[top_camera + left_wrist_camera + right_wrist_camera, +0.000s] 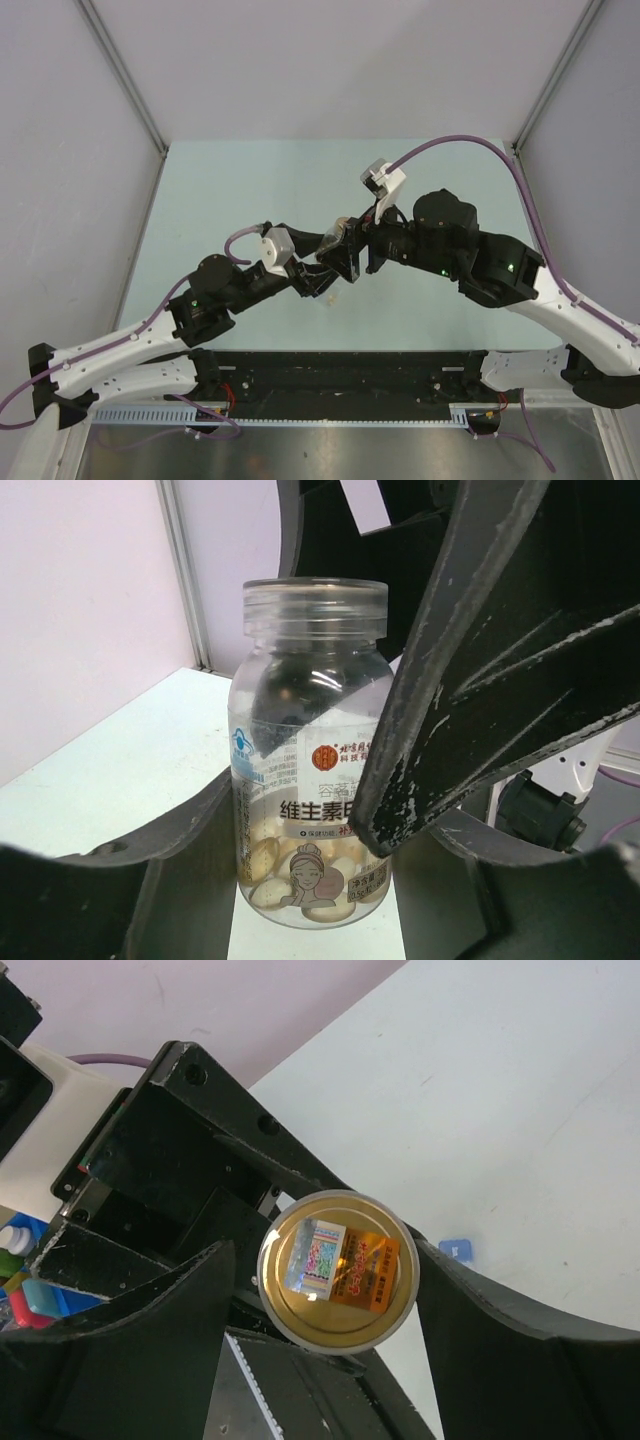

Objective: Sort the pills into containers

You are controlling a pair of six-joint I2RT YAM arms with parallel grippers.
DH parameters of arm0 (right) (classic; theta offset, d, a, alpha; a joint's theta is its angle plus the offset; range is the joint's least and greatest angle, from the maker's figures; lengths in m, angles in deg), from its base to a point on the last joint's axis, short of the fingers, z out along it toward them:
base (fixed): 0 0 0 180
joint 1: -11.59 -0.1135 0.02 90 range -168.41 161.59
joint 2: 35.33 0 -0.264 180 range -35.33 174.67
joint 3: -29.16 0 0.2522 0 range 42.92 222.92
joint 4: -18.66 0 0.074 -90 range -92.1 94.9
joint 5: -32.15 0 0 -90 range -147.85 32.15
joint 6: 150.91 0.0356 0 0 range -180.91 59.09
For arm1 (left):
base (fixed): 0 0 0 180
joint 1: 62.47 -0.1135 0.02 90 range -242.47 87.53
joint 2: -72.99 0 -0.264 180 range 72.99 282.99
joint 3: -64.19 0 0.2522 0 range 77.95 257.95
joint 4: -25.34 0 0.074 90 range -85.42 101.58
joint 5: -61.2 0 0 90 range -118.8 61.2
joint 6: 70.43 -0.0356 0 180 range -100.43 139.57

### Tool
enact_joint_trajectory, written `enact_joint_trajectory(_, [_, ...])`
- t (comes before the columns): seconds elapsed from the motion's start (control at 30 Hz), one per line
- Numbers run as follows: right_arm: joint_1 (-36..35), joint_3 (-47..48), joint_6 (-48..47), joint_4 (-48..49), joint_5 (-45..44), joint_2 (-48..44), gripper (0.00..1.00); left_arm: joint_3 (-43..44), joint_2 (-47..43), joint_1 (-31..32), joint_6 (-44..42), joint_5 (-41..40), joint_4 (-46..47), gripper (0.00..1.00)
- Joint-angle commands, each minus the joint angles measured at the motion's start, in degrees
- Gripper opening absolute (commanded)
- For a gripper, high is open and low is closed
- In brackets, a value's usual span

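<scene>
Though half hidden, jar [300,730] in left pincer [335,885]; right pincer [333,1260] astride lid [340,1305], grip unclear.

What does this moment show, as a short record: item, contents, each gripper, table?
item: clear labelled bottle, neck up in the left wrist view
contents: pale pills lying at its bottom
left gripper: shut on the bottle, low on its body
right gripper: fingers flank a round gold face with a sticker; whether it grips cannot be told
table: small blue piece lies on it
</scene>
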State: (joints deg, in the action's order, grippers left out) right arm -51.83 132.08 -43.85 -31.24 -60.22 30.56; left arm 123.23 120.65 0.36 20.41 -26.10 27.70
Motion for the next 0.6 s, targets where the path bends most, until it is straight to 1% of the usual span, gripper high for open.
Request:
enact_joint_trajectory(0.0, [-0.2,-0.4,-0.3,1.4,1.4,-1.0,0.74,-0.2,-0.7,0.0,-2.3,-0.1,1.9,0.01])
enact_joint_trajectory(0.03, [-0.2,-0.6,-0.3,1.6,1.7,-1.0,0.70,-0.2,-0.7,0.0,-2.3,0.0,1.9,0.01])
enact_joint_trajectory(0.07, [-0.2,-0.7,-0.4,1.9,1.7,-1.0,0.62,-0.2,-0.6,0.0,-2.2,0.3,1.9,0.01])
enact_joint_trajectory(0.13, [-0.2,-0.9,-0.4,2.1,1.8,-1.0,0.55,-0.1,-0.6,0.0,-2.2,0.4,1.9,0.00])
enact_joint_trajectory(0.17, [-0.2,-1.1,-0.4,2.3,1.8,-1.1,0.47,-0.1,-0.6,0.0,-2.2,0.5,1.9,0.00])
enact_joint_trajectory(0.23, [-0.2,-1.2,-0.5,2.5,1.7,-1.1,0.42,-0.2,-0.6,0.0,-2.1,0.5,1.9,0.00])
enact_joint_trajectory(0.27, [-0.2,-1.3,-0.5,2.6,1.8,-1.3,0.34,-0.2,-0.7,0.0,-2.0,0.5,1.9,0.00])
enact_joint_trajectory(0.33, [-0.1,-1.3,-0.6,2.7,1.7,-1.3,0.30,-0.3,-0.7,0.0,-1.8,0.6,1.9,0.00])
enact_joint_trajectory(0.4, [-0.2,-1.4,-1.0,2.9,3.1,-1.7,0.50,-0.3,-0.7,0.0,-1.5,0.6,1.9,0.00])
enact_joint_trajectory(0.43, [-0.2,-1.6,-1.2,3.4,3.4,-2.1,0.61,-0.3,-0.7,0.0,-1.5,0.6,1.9,0.00])
enact_joint_trajectory(0.47, [-0.1,-2.1,-1.3,4.5,3.7,-2.5,0.74,-0.3,-0.9,0.0,-1.3,0.7,1.9,0.01])
enact_joint_trajectory(0.57, [-0.3,-4.4,-1.6,8.5,3.7,-5.4,0.90,-0.5,-1.3,0.0,-1.2,0.9,1.9,0.00])
